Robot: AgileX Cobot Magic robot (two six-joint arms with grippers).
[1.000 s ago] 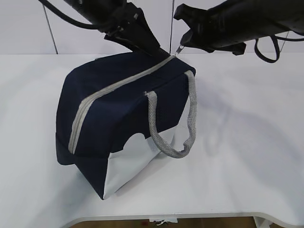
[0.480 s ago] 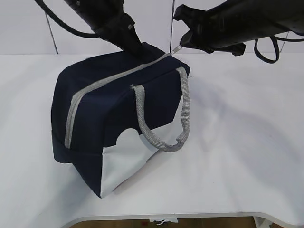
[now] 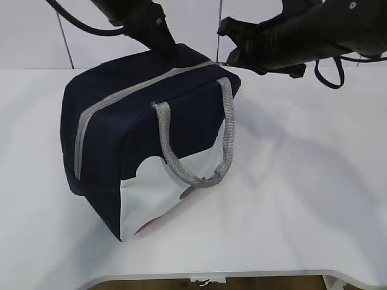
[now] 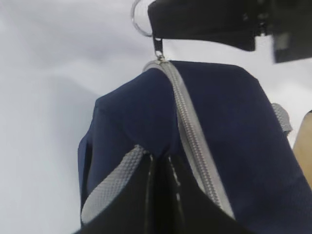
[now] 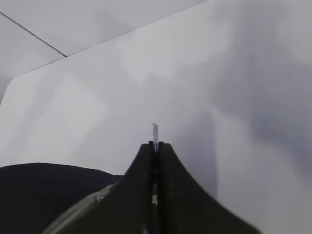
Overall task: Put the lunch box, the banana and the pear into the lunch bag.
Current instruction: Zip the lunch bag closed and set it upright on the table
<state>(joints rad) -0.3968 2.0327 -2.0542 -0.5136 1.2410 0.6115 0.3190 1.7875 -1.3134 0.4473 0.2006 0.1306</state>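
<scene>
I see the wide white desk [image 3: 314, 199] carrying the large boxy navy-blue fabric lunch bag [image 3: 127, 121] with its white lower panel; it stands left of centre, its grey zipper [image 3: 139, 89] running closed along the top from the near left corner up to the far right end. One grey woven strap handle [image 3: 199, 151] loops down over the side facing me. Both black arms come in from the top of my exterior view. My left pincer [image 4: 161, 195] is pressed together on the navy fabric at the far top edge of the bag, beside the zipper — in the left wrist view its fingers pinch a fold of cloth just next to a grey strap. My right pincer [image 3: 233, 55] sits at the far right end of the zipper, clamped on the small metal ring pull [image 4: 140, 19] — the right wrist view shows a thin sliver of metal standing up between its closed fingertips.
</scene>
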